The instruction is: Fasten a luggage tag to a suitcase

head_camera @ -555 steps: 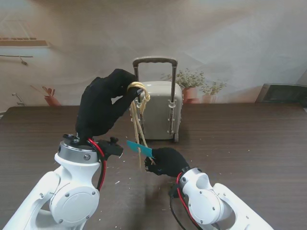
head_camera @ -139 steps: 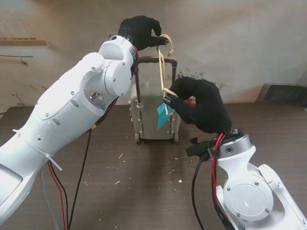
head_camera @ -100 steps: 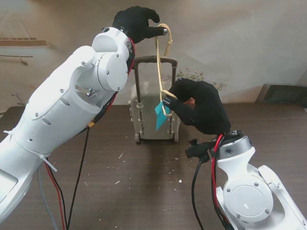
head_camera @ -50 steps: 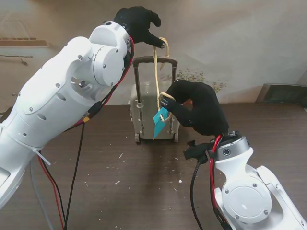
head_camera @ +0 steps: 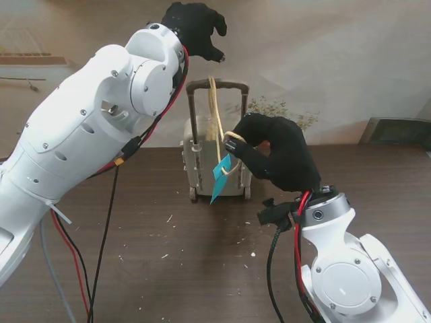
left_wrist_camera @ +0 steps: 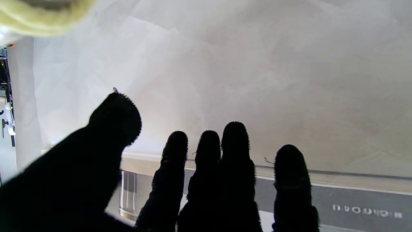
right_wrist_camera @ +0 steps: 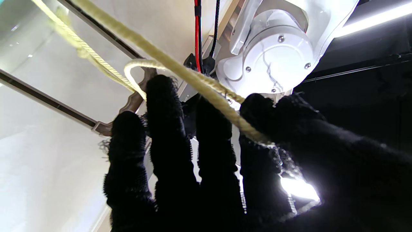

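A small beige suitcase [head_camera: 202, 153] stands upright on the dark table, its telescopic handle [head_camera: 232, 85] raised. A yellow cord [head_camera: 215, 108] runs from the handle bar down to my right hand [head_camera: 275, 158], which is shut on it just in front of the suitcase. The teal luggage tag [head_camera: 219, 179] dangles beneath those fingers. In the right wrist view the cord [right_wrist_camera: 193, 84] lies across my fingers and is pinched under the thumb. My left hand [head_camera: 195, 30] hovers high above the handle, fingers [left_wrist_camera: 206, 167] spread and holding nothing.
The dark wood table [head_camera: 135, 229] carries small pale crumbs [head_camera: 166, 237] nearer to me. My left arm [head_camera: 94, 134] stretches across the left half of the view. A printed backdrop with plants [head_camera: 286, 111] hangs behind the suitcase.
My left hand has let go of the cord's top loop and spread its fingers. The cord has dropped onto the suitcase handle, and the tag hangs slightly lower.
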Available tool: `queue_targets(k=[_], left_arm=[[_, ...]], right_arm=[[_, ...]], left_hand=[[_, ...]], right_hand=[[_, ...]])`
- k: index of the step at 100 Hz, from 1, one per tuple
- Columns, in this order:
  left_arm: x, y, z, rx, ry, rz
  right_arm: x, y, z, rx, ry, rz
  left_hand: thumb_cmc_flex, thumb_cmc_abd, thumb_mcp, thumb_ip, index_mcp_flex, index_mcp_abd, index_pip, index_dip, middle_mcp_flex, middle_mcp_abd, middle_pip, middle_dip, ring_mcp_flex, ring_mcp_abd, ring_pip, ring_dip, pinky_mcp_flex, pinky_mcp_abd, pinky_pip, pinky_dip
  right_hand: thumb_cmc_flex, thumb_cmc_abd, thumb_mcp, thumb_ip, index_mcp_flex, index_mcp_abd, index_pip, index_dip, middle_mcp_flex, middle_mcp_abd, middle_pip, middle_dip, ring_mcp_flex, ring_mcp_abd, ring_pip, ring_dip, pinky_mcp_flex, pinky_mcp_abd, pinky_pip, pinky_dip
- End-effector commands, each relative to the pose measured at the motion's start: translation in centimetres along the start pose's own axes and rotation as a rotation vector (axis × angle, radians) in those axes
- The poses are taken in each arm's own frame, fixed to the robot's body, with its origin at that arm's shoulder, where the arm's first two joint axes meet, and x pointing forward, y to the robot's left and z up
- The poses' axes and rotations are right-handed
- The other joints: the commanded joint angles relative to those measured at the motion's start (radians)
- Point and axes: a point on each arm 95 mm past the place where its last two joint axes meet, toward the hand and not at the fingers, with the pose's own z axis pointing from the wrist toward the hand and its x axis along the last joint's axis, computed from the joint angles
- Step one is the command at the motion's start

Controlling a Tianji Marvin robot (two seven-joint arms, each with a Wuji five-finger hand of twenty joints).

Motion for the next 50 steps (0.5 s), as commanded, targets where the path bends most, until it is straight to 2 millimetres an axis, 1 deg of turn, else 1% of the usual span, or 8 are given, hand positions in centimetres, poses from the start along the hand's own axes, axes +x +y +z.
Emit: queue_targets(k=[1, 7, 18, 23, 26, 29, 46, 50], left_arm=[[0.2, -1.1, 0.0, 0.001, 0.014, 0.004], [0.2, -1.2, 0.0, 0.013, 0.011, 0.010], [0.0, -1.2, -0.2, 0.062, 0.000, -0.021], [0.0, -1.3, -0.6, 0.085, -0.008, -0.046], [-0.1, -1.4, -1.0, 0.098, -0.014, -0.062], [-0.2, -1.5, -1.4, 0.113, -0.020, -0.082], [0.0, -1.8, -5.2, 0.195, -0.032, -0.228], [0.0, -1.7, -6.3, 0.214, -0.029, -0.247]], right_arm=[[0.0, 0.0, -0.1, 0.016, 0.001, -0.001], [0.1, 0.0, -0.2, 0.014, 0.003, -0.001], [0.1, 0.1, -0.2, 0.014, 0.004, -0.002], [0.1, 0.1, -0.3, 0.014, 0.003, -0.001], [0.1, 0.1, -0.3, 0.014, 0.003, 0.000], [0.1, 0.0, -0.3, 0.014, 0.003, 0.000], [0.0, 0.1, 0.0, 0.003, -0.003, 0.011], [0.0, 0.1, 0.1, 0.002, -0.002, 0.010]], left_hand=[[-0.005, 0.016, -0.026, -0.014, 0.031, -0.033, 0.015, 0.012, 0.003, -0.019, -0.003, -0.018, -0.010, -0.017, -0.012, -0.034, -0.025, -0.032, -0.009, -0.017], [-0.013, 0.073, -0.078, -0.010, 0.026, -0.031, 0.019, 0.015, 0.007, -0.016, -0.004, -0.018, -0.005, -0.017, -0.010, -0.033, -0.020, -0.033, -0.005, -0.016], [0.010, 0.224, -0.217, 0.021, 0.026, -0.022, 0.023, 0.020, 0.019, -0.004, 0.005, -0.013, 0.018, -0.014, -0.003, -0.031, -0.005, -0.028, 0.016, -0.006], [0.042, 0.267, -0.281, 0.024, 0.025, -0.022, 0.030, 0.024, 0.024, 0.002, 0.009, -0.011, 0.025, -0.011, 0.000, -0.030, -0.002, -0.026, 0.023, -0.002], [0.085, 0.308, -0.367, 0.043, 0.026, -0.020, 0.031, 0.025, 0.029, 0.006, 0.012, -0.011, 0.031, -0.009, 0.002, -0.029, 0.002, -0.023, 0.027, 0.002], [0.110, 0.332, -0.419, 0.047, 0.026, -0.016, 0.033, 0.027, 0.032, 0.010, 0.015, -0.010, 0.037, -0.006, 0.004, -0.029, 0.004, -0.023, 0.030, 0.004], [0.141, 0.348, -0.475, 0.054, 0.068, -0.005, 0.058, 0.037, 0.078, 0.035, 0.034, -0.004, 0.076, 0.013, 0.019, -0.024, 0.018, 0.000, 0.055, 0.018], [0.181, 0.364, -0.554, 0.074, 0.073, -0.004, 0.069, 0.047, 0.088, 0.037, 0.035, -0.001, 0.084, 0.015, 0.022, -0.024, 0.024, 0.003, 0.058, 0.025]], right_hand=[[0.042, 0.020, -0.025, -0.013, -0.013, -0.040, 0.022, 0.017, -0.012, -0.018, 0.020, 0.003, 0.004, -0.018, 0.011, 0.016, -0.004, -0.009, 0.009, 0.011], [0.042, 0.021, -0.025, -0.013, -0.013, -0.039, 0.022, 0.017, -0.011, -0.016, 0.020, 0.003, 0.004, -0.016, 0.011, 0.016, -0.004, -0.010, 0.009, 0.012], [0.042, 0.021, -0.025, -0.013, -0.012, -0.040, 0.022, 0.018, -0.011, -0.018, 0.020, 0.003, 0.004, -0.017, 0.011, 0.016, -0.004, -0.011, 0.009, 0.012], [0.042, 0.022, -0.025, -0.013, -0.012, -0.040, 0.022, 0.018, -0.012, -0.018, 0.020, 0.003, 0.003, -0.017, 0.011, 0.016, -0.004, -0.010, 0.008, 0.012], [0.042, 0.021, -0.026, -0.013, -0.012, -0.040, 0.022, 0.018, -0.011, -0.017, 0.020, 0.003, 0.004, -0.017, 0.011, 0.016, -0.004, -0.010, 0.009, 0.012], [0.040, 0.022, -0.026, -0.013, -0.012, -0.040, 0.022, 0.018, -0.012, -0.019, 0.020, 0.002, 0.003, -0.018, 0.010, 0.016, -0.003, -0.009, 0.009, 0.012], [0.042, 0.022, -0.026, -0.012, -0.012, -0.038, 0.021, 0.018, -0.012, -0.018, 0.020, 0.003, 0.002, -0.017, 0.010, 0.016, -0.005, -0.010, 0.008, 0.012], [0.041, 0.023, -0.027, -0.012, -0.013, -0.040, 0.020, 0.018, -0.012, -0.018, 0.020, 0.003, 0.002, -0.018, 0.011, 0.016, -0.003, -0.011, 0.009, 0.012]])
